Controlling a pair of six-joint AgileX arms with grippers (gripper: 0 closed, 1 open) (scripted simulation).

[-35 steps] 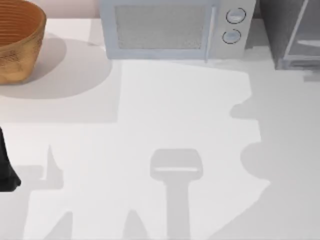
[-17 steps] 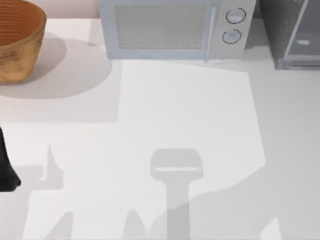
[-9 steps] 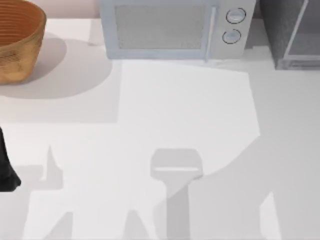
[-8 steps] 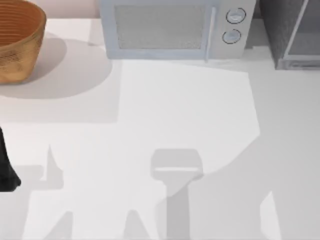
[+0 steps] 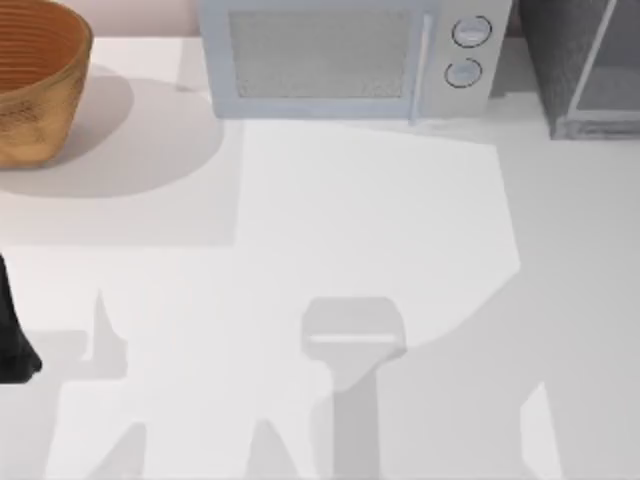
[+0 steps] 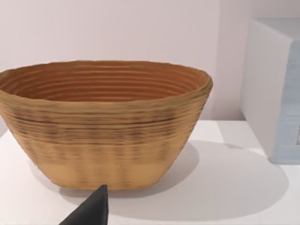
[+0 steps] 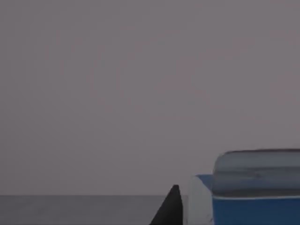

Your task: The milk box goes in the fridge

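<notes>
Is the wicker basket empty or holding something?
Empty: the left wrist view looks into the wicker basket and shows only bare ribbed inner wall.

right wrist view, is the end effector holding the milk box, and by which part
It cannot be told. The milk box sits right beside a dark fingertip of the right end effector, apparently inside a grey enclosure, but no contact or grip shows. The left arm is parked at the table's left edge.

Bench (image 5: pixel 380 230): its middle and near part lie bare, an open passage from the left edge to the right. Along the far edge stand three obstacles: woven basket (image 5: pixel 35 80) at the far left, microwave (image 5: pixel 345 60) at centre, fridge (image 5: pixel 585 65) at the far right. A narrow gap of bench separates basket from microwave; another separates microwave from fridge.
</notes>
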